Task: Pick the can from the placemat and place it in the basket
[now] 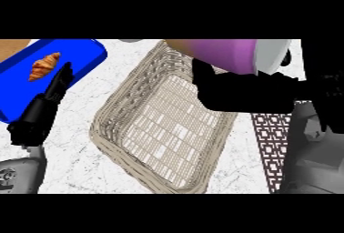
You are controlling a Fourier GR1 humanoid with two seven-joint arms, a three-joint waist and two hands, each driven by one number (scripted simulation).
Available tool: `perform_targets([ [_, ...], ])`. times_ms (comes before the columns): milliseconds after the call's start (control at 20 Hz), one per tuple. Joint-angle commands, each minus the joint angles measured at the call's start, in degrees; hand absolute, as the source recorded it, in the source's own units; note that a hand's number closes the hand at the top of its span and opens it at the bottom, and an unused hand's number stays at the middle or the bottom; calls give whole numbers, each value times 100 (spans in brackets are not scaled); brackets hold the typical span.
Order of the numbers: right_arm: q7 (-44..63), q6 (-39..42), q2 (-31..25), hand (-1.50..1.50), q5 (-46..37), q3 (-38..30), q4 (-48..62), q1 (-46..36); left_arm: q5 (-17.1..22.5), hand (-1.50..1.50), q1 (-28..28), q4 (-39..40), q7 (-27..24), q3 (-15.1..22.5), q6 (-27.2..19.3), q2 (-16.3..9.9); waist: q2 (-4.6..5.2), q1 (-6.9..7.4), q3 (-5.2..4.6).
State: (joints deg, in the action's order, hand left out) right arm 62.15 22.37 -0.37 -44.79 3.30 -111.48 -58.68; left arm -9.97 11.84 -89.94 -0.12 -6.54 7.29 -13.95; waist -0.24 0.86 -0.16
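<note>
The right hand [245, 93] is curled round the can [225, 54], a purple can with a pale end that fills much of the upper right of the head view because it is carried high and close to the camera. It is held on its side, over the far right rim of the basket [114, 136], which suggests the carry is nearly done and the hand is lining the can up above the opening before lowering it. The basket sits in the middle of the counter [74, 168], woven and empty, its mesh floor plainly showing. A strip of patterned placemat [272, 136] shows just right of the basket, mostly hidden by the right forearm. The left hand [50, 98] rests at the left with fingers straight, holding nothing, its tips over a blue tray [84, 52] where a croissant [44, 66] lies, apart from the work.
</note>
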Motion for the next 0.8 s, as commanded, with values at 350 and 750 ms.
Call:
perform_targets([
  [350, 1467, -551, 35, 150, 791, 633, 1904, -650, 9, 0, 377, 132, 246, -38, 2, -8, 12, -1, 6],
  [750, 1481, 706, 0, 150, 325, 809, 2464, -745, 22, 0, -154, 6, -69, -68, 23, 12, -42, -109, 4],
])
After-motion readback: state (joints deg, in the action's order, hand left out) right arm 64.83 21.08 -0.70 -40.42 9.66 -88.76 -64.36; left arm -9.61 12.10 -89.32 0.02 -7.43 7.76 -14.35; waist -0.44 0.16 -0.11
